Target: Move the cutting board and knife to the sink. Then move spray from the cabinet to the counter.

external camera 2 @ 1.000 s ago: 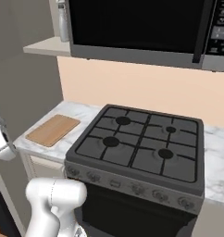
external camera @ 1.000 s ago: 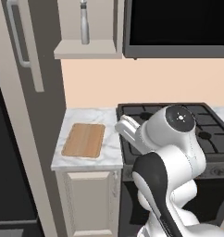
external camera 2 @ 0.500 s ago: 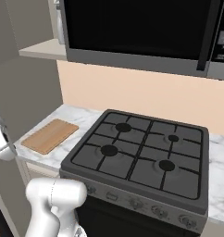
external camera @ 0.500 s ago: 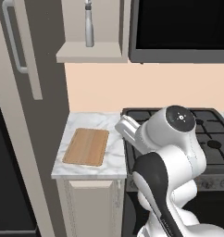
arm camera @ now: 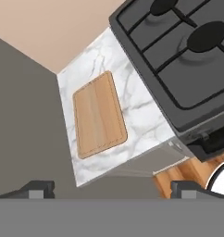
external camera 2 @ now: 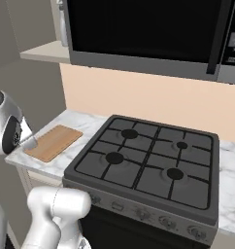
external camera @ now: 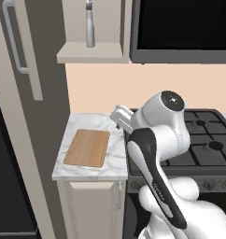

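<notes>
Arm has reached out toward cutting board point(external camera: 87, 148) on counter point(external camera: 114, 161); gripper point(arm camera: 113, 187) spread, empty, pickup not begun.

A black gas stovetop point(external camera 2: 143, 168) with four round burners lies off to one side of the claw point(arm camera: 111, 187), in the upper right of the hand view. Its dark front panel point(external camera 2: 139, 214) carries a row of knobs. A black-fronted microwave point(external camera 2: 148, 31) hangs above it. A peach backsplash wall point(external camera: 115, 88) runs behind. A tall grey panel point(external camera: 35, 154) stands on the claw's other side.
</notes>
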